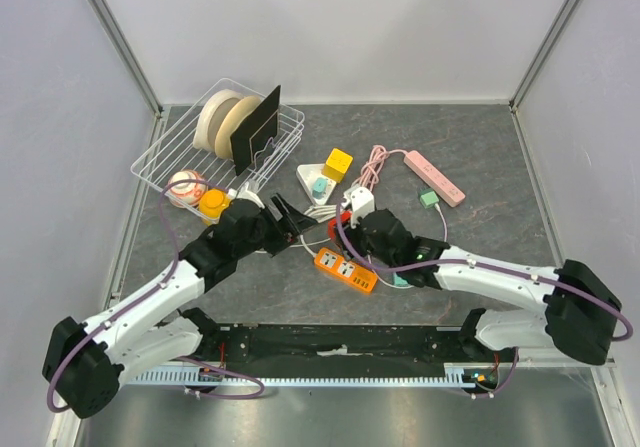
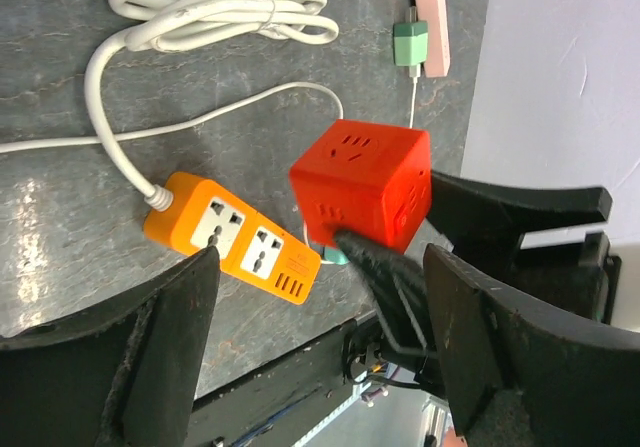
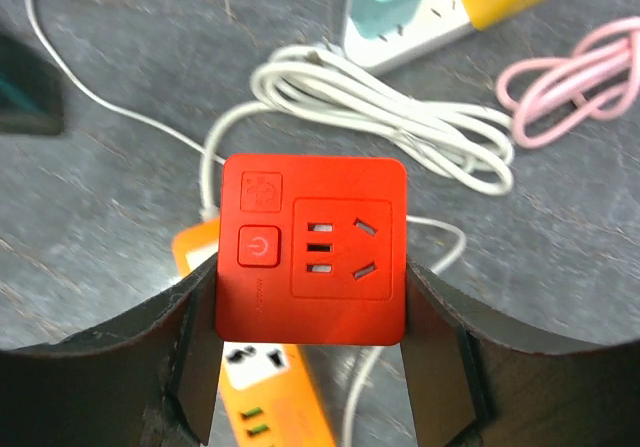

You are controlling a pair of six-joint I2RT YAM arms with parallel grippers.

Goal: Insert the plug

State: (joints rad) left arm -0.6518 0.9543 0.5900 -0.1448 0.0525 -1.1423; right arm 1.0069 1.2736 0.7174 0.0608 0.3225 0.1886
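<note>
Evidently early: right hand (image 3: 312,302) clamped on the red cube (image 3: 312,252), left hand (image 2: 320,302) apart and empty, orange strip (image 2: 232,239) sockets unfilled.

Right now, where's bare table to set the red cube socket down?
Bare table right of the pink power strip, and the patch on the near side of the orange power strip. Crowded: centre, from wire rack to pink cable.
</note>
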